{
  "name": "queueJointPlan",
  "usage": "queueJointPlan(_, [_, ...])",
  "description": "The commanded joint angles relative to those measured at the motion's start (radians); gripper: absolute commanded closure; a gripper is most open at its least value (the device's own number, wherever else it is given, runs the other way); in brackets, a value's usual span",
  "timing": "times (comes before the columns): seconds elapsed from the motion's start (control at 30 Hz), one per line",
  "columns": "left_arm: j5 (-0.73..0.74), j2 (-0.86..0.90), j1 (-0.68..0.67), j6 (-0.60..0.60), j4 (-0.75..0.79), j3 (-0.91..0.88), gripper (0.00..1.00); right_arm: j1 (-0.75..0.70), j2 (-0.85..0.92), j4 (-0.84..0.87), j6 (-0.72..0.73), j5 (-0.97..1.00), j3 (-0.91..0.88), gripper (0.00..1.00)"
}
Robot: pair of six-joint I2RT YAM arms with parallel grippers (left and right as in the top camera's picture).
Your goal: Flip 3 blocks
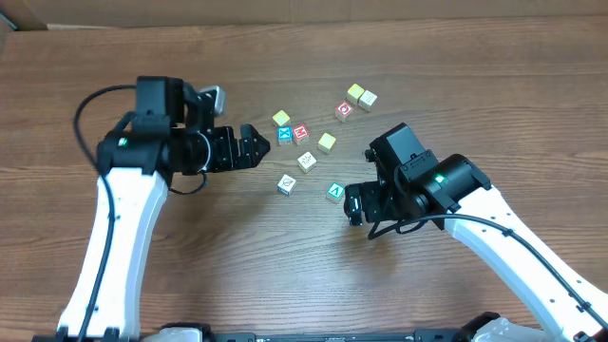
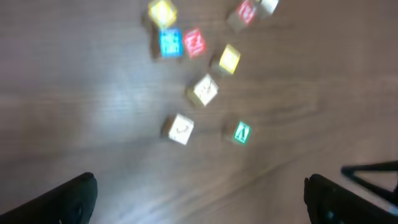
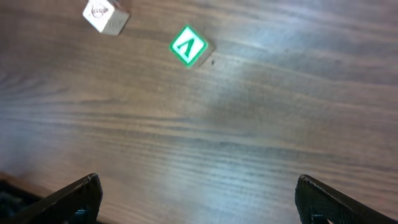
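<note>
The right end effector (image 1: 352, 204) sits closest to the base, over the worktop (image 1: 237, 271). Its jaws are spread as wide as they go and hold nothing. In its wrist view the fingers (image 3: 71, 198) sit in the bottom corners with only bare wood between them.

Just past its tips lies the teal block (image 1: 335, 192), with its white letter facing up, clear of the fingers. To the left of it, a little apart, is the near white block (image 1: 286, 184), with thin dark lines on its top face. Slightly farther back, between those two, the far white block (image 1: 306, 161) sits turned on the diagonal, touching neither.

Level with it on the left, the left end effector (image 1: 256, 147) points right toward the cluster. Its jaws are also fully apart and empty, and it is near the blocks without touching any.

Behind the far white block come a yellow block (image 1: 327, 142) on the right and a blue block (image 1: 285, 136) on the left. A red block (image 1: 301, 132) sits right beside the blue one. A second yellow block (image 1: 281, 119) lies just behind the blue one.

Farthest out, to the right, is a second red block (image 1: 344, 110). Beyond it a third yellow block (image 1: 354, 92) and a cream block (image 1: 368, 99) sit side by side, seemingly touching.
</note>
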Motion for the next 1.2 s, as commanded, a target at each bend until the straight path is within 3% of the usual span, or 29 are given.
queueJointPlan(0.0, [0.044, 0.076, -0.007, -0.024, -0.032, 0.018, 0.00, 0.003, 0.003, 0.027, -0.122, 0.039, 0.019, 0.00])
queueJointPlan(0.07, [0.043, 0.118, -0.007, -0.024, -0.054, 0.018, 0.00, 0.003, 0.026, 0.038, -0.171, 0.037, 0.019, 0.00])
queueJointPlan(0.27, [0.044, 0.191, -0.007, -0.018, -0.061, 0.018, 0.00, 0.038, 0.151, 0.108, -0.231, 0.049, 0.019, 0.12])
queueJointPlan(0.47, [0.043, 0.190, -0.007, -0.010, -0.041, 0.018, 0.00, 0.114, 0.297, 0.254, -0.265, 0.076, 0.019, 0.09])
queueJointPlan(0.8, [0.045, 0.190, -0.007, 0.031, -0.042, 0.018, 0.00, 0.138, 0.435, 0.412, -0.323, 0.267, 0.019, 0.12])
queueJointPlan(1.0, [0.044, 0.190, -0.008, 0.036, -0.035, 0.018, 0.00, 0.137, 0.435, 0.526, -0.365, 0.272, 0.019, 0.35])
queueJointPlan(1.17, [0.044, 0.190, -0.008, 0.037, -0.035, 0.018, 0.00, 0.137, 0.438, 0.507, -0.360, 0.250, 0.019, 0.37])
